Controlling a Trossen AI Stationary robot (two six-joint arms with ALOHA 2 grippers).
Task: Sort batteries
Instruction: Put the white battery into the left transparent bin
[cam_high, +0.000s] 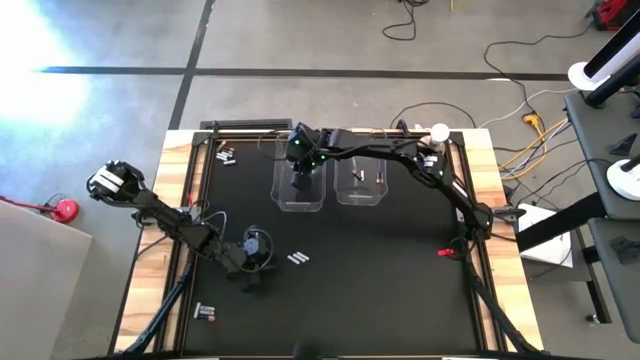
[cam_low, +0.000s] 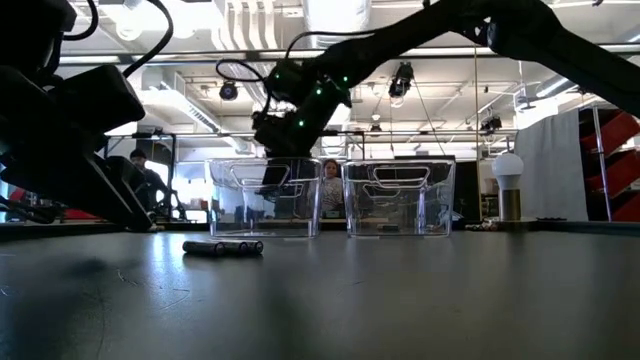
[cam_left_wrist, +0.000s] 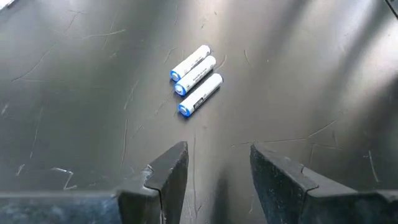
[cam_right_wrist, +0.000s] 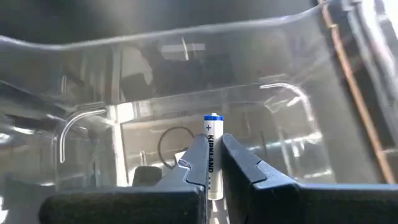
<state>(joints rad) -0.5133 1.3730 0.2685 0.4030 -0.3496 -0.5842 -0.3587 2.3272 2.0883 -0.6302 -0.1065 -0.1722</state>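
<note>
Three white batteries with blue ends (cam_left_wrist: 196, 81) lie side by side on the black mat (cam_high: 400, 280), also visible in the high view as the three batteries (cam_high: 298, 258). My left gripper (cam_left_wrist: 217, 162) stands open just short of them, touching nothing. My right gripper (cam_right_wrist: 214, 142) is shut on one white battery (cam_right_wrist: 212, 124) inside the left of two clear bins (cam_high: 300, 190), as the low view also shows (cam_low: 265, 197). The right clear bin (cam_high: 362, 182) holds a couple of small batteries. My right gripper pinches the white battery between its two fingers (cam_right_wrist: 198, 155), which lie along the battery's body. Its blue-capped plus end (cam_right_wrist: 212, 118) sticks out past the fingertips. The fingers slant downward into the left bin. The battery is down inside the bin, below its rim.
More loose batteries lie at the mat's far left (cam_high: 226, 155) and near left (cam_high: 205, 313). A small red object (cam_high: 445, 252) sits near the right arm's base. Wooden table edges frame the mat. People show in the room behind the bins.
</note>
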